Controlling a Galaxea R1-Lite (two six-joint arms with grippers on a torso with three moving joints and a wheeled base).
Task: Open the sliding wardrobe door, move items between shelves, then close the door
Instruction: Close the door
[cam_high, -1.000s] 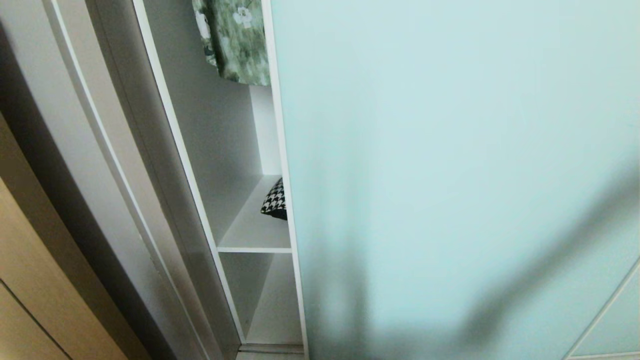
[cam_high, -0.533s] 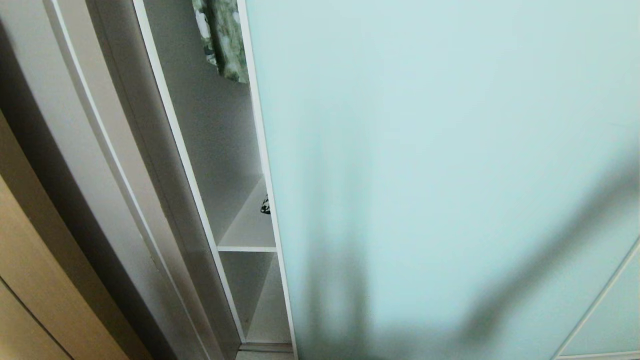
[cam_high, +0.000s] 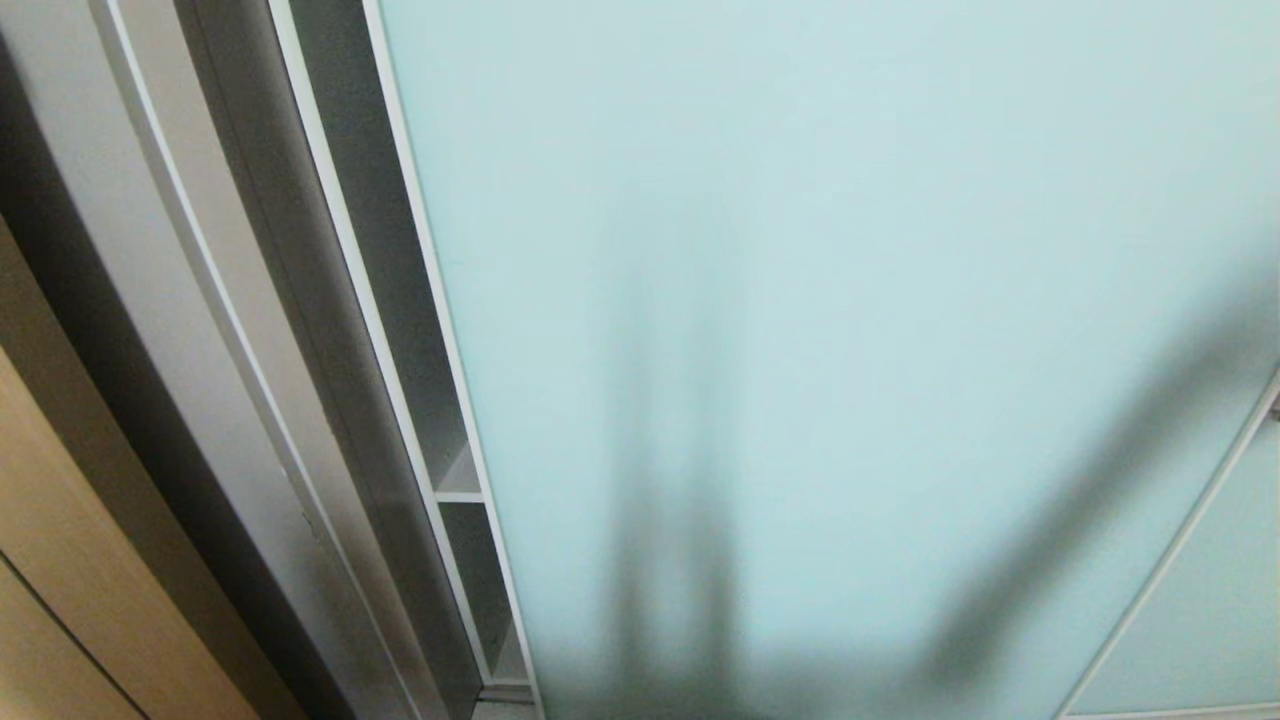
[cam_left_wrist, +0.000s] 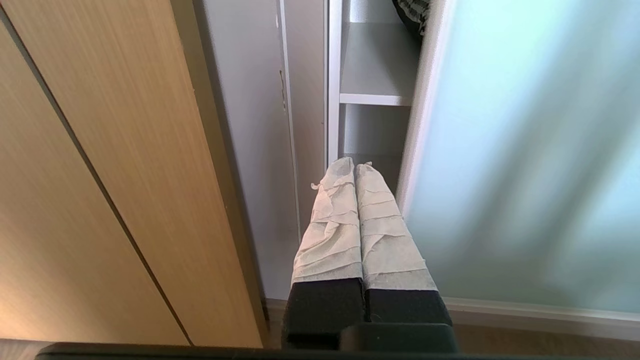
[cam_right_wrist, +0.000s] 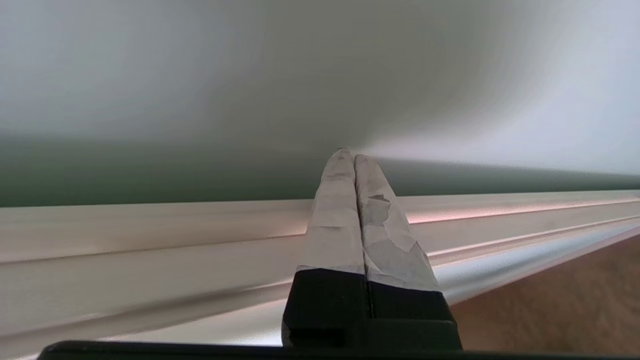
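Observation:
The sliding wardrobe door (cam_high: 820, 300), frosted pale blue-green glass in a thin silver frame, covers nearly the whole wardrobe. A narrow gap stays at its left edge, showing slivers of two shelves (cam_high: 458, 480). In the left wrist view a shelf (cam_left_wrist: 375, 65) carries the corner of a dark patterned item (cam_left_wrist: 412, 12); the other items are hidden behind the door. My right gripper (cam_right_wrist: 348, 154) is shut and empty, its taped tips right at the door glass (cam_right_wrist: 200, 75) beside the frame rail (cam_right_wrist: 150, 235). My left gripper (cam_left_wrist: 355, 167) is shut, empty and parked low before the gap.
A tan wooden door (cam_left_wrist: 100, 175) stands left of the wardrobe, past the grey side panel (cam_high: 200, 330). A second glass panel (cam_high: 1200, 620) shows at the lower right. Brown floor (cam_right_wrist: 575, 300) lies below the rail. Arm shadows fall across the glass.
The door has slid left, shrinking the opening to a slit. The houndstooth piece and a green floral garment have gone behind it. The left gripper stayed still.

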